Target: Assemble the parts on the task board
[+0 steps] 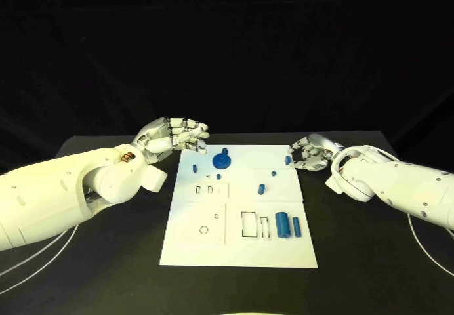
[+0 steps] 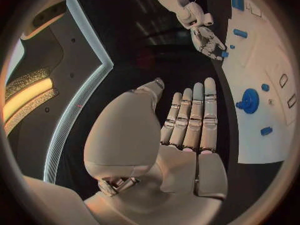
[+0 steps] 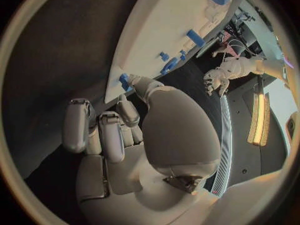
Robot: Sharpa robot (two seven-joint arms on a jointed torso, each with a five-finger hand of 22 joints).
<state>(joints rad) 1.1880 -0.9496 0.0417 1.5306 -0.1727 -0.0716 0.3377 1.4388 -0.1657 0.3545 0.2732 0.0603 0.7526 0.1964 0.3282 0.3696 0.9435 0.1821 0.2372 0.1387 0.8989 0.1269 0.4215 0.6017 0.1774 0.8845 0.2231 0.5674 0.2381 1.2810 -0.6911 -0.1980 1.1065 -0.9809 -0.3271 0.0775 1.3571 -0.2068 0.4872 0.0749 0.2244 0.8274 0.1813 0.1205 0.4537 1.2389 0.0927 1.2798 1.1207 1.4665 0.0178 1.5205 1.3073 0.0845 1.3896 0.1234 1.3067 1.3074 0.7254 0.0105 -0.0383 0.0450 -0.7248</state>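
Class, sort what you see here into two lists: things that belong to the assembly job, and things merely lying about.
Job: task board; blue gear; blue cylinders; small blue pegs; left hand; right hand.

Lying about: white cables on the black table.

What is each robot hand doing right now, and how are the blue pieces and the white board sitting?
Left robot hand: hovering at the board's far left corner, holding nothing.
Right robot hand: fingers curled beside the board's far right corner; whether it holds anything, cannot tell.
Task board: flat on the table.
Blue gear: on the board's far part.
Two blue cylinders: lying side by side.
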